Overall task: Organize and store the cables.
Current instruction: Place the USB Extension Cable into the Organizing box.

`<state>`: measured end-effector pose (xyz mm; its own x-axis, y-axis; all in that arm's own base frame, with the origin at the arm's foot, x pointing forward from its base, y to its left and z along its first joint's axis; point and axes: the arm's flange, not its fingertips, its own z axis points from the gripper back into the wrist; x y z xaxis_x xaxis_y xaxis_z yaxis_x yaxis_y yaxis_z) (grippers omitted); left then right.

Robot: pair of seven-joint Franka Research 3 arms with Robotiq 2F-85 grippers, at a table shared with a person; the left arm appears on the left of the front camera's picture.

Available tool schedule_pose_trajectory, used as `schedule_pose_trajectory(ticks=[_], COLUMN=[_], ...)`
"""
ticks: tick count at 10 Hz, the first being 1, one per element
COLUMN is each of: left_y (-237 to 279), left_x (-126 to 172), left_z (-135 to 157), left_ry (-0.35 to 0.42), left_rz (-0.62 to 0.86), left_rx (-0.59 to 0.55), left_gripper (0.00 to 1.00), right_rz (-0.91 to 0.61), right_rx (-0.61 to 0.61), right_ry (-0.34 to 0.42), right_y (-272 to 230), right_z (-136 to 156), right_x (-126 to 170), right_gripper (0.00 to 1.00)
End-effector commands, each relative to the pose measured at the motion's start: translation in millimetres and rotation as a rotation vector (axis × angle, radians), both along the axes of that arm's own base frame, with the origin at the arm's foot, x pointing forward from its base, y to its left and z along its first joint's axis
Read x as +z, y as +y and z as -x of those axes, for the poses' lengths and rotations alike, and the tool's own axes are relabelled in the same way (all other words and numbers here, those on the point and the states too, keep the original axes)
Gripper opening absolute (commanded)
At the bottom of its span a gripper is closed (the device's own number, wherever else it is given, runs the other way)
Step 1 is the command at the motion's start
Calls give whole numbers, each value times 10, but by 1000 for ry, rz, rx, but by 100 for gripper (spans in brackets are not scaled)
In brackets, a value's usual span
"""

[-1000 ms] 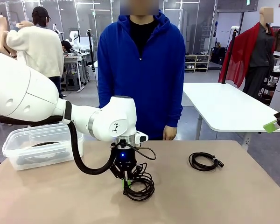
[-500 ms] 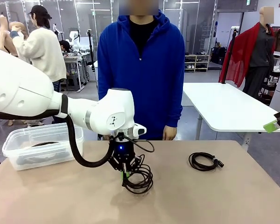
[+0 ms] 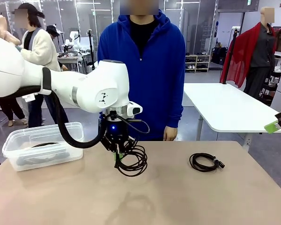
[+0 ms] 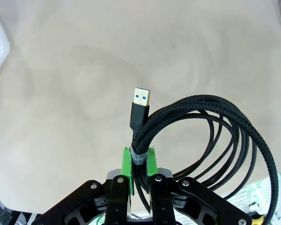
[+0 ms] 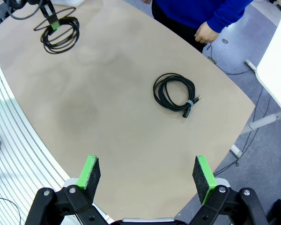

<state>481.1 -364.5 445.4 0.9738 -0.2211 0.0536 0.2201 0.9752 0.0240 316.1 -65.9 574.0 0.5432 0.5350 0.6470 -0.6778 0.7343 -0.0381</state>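
At centre-left of the table, we find the L claw (image 3: 117, 156) closed tight on a coiled black cable (image 3: 132, 161), jaws pointing down. On the L wrist cam, both green pads (image 4: 126, 161) pinch the bundle right at its grey tie band (image 4: 139, 158). A USB plug (image 4: 140, 99) w/ a blue insert sticks out just past the pads. The loops fan out to one side of the claw. On the front cam, the coil hangs from the claw, clear of the table (image 3: 201, 201), w/ its shadow on the top below.

Left of the claw, near the table's left edge, we note a clear plastic bin (image 3: 18, 140), open-topped. A dark cord shape shows through its wall, but we cannot make out details.

R claw (image 5: 147, 171): jaws spread wide, nothing between them, high above the table's right end.

A second cable (image 3: 206, 162), coiled and tied, lies flat on the right half of the table, well apart from the held one.

At the far edge stands a person in a blue hoodie (image 3: 140, 61), one hand (image 5: 206, 33) hanging near the table edge.
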Motion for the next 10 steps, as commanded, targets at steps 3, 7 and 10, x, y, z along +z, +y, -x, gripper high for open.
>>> schedule_pose_trajectory(ticks=[3,7,10], left_y=[144,87,81], left_x=[-20,95,73], left_z=[65,81,78], left_ry=[-4,-8,-6], left_rz=[9,-12,-10], left_rx=[-46,3,-8], left_gripper=[12,12,14], right_rz=[-4,-4,-4], right_rx=[7,7,7], right_ry=[-2,-2,-2], right_y=[-19,-19,-19], right_z=[2,2,2], right_x=[-13,-13,-13], right_gripper=[100,100,100])
